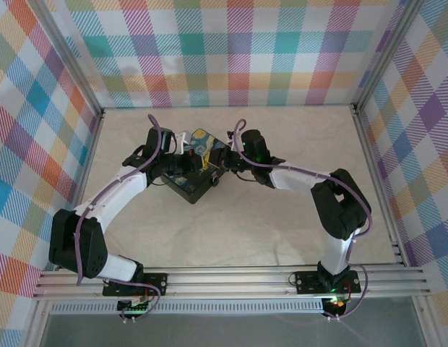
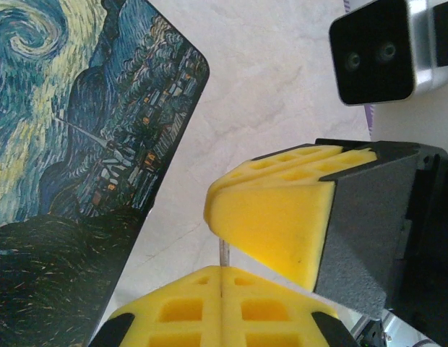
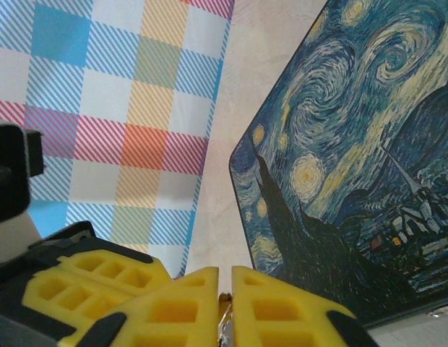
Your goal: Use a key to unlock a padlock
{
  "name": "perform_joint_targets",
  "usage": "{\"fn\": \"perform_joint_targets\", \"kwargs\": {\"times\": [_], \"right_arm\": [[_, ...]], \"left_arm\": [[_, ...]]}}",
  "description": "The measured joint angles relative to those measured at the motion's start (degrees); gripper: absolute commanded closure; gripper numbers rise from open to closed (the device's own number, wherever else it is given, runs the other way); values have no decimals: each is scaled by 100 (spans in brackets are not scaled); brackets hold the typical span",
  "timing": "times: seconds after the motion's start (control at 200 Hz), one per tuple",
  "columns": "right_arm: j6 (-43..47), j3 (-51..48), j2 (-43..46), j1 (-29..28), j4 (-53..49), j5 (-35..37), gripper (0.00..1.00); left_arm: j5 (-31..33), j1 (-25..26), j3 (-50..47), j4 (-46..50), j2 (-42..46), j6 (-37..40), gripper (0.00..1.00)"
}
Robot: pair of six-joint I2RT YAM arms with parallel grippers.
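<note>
My left gripper (image 2: pixel 222 269) is shut on the key (image 2: pixel 223 253), a thin silvery strip standing up out of its yellow pads. The strip's top meets a yellow finger (image 2: pixel 274 210) of the right gripper. My right gripper (image 3: pixel 224 273) is closed to a narrow slit on a small glinting metal piece, part of the key (image 3: pixel 224 318), mostly hidden between the pads. The left gripper's fingers (image 3: pixel 87 289) sit just beside it. From above, the left gripper (image 1: pixel 197 170) and right gripper (image 1: pixel 211 165) meet tip to tip over the painted box's far half.
A black box with a blue-and-yellow starry-night lid (image 1: pixel 197 148) lies mid-table directly under and beside both grippers (image 2: pixel 79 130) (image 3: pixel 354 166). Checkered walls (image 1: pixel 231 50) enclose the pale table on three sides. An aluminium rail (image 1: pixel 231 278) runs along the near edge.
</note>
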State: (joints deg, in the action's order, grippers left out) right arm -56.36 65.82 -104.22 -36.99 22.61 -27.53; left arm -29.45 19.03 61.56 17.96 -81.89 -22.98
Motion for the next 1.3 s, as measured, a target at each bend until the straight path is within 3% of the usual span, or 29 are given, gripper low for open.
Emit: {"fn": "perform_joint_targets", "kwargs": {"times": [0.3, 0.505, 0.82, 1.14, 1.3], "right_arm": [[57, 262, -22, -76, -470, 48, 95], [374, 743, -262, -98, -964, 76, 96], [1703, 2033, -551, -142, -2796, 459, 94], [2780, 2806, -1338, -267, -4048, 892, 92], [3086, 3082, -1617, -356, -4413, 1078, 90]], "left_arm": [[260, -46, -20, -15, 0, 37, 100], [382, -151, -20, -9, 0, 83, 78], [448, -374, -120, -28, -2, -109, 78], [1543, -951, -142, 446, -9, -776, 78], [1716, -1019, -140, 627, -24, -907, 78]]}}
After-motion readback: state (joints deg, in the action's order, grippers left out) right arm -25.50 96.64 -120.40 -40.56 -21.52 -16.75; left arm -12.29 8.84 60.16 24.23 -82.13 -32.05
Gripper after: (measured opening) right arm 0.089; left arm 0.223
